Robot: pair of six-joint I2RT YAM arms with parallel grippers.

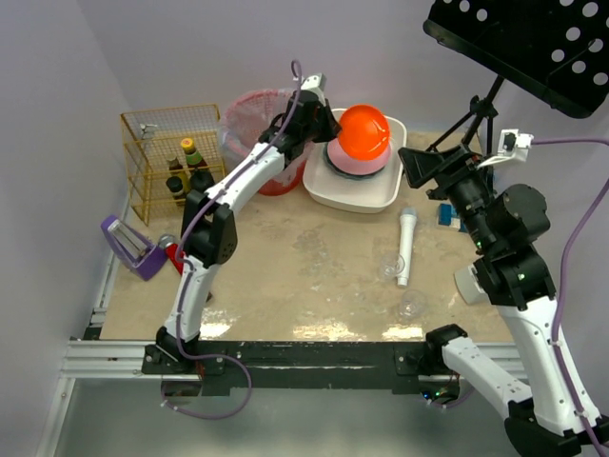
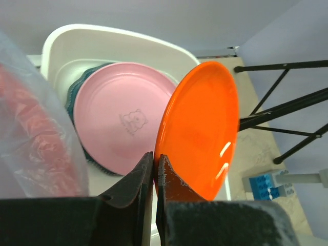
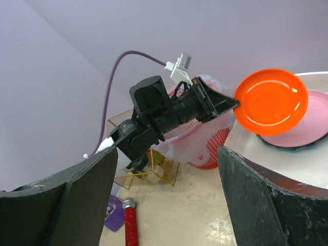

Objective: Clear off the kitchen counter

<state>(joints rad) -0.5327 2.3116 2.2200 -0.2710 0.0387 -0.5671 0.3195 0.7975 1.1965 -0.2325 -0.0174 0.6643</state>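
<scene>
**Top view**
Surroundings: yellow wire basket point(image 1: 157, 157) with bottles at far left; red basket point(image 1: 252, 119) lined with clear plastic beside it; white tub point(image 1: 357, 198) at far centre; black perforated stand point(image 1: 533, 43) overhanging the right corner
Task surface: kitchen counter point(image 1: 304, 286) beige, faintly marbled, flat, black rail in front; white cylinder point(image 1: 406, 246) right of centre, clear glass point(image 1: 390, 267) just beside it
Left claw: left gripper point(image 1: 328, 129) pinched on the rim of the orange plate point(image 1: 364, 131), above the tub
Right claw: right gripper point(image 1: 419, 167) over the right side, holding nothing

**Left wrist view**
Grip: jaws nearly together on the glossy orange rim; plate steeply tilted
Below: pink plate point(image 2: 123, 118), round and matte, lying on a teal plate point(image 2: 77, 87) inside the tub
Obstruction: black tripod legs point(image 2: 277, 110) at right

**Right wrist view**
Claw: fingers point(image 3: 51, 200) spread wide, nothing between
Ahead: red-handled tool point(image 3: 130, 225) lying on the counter
</scene>
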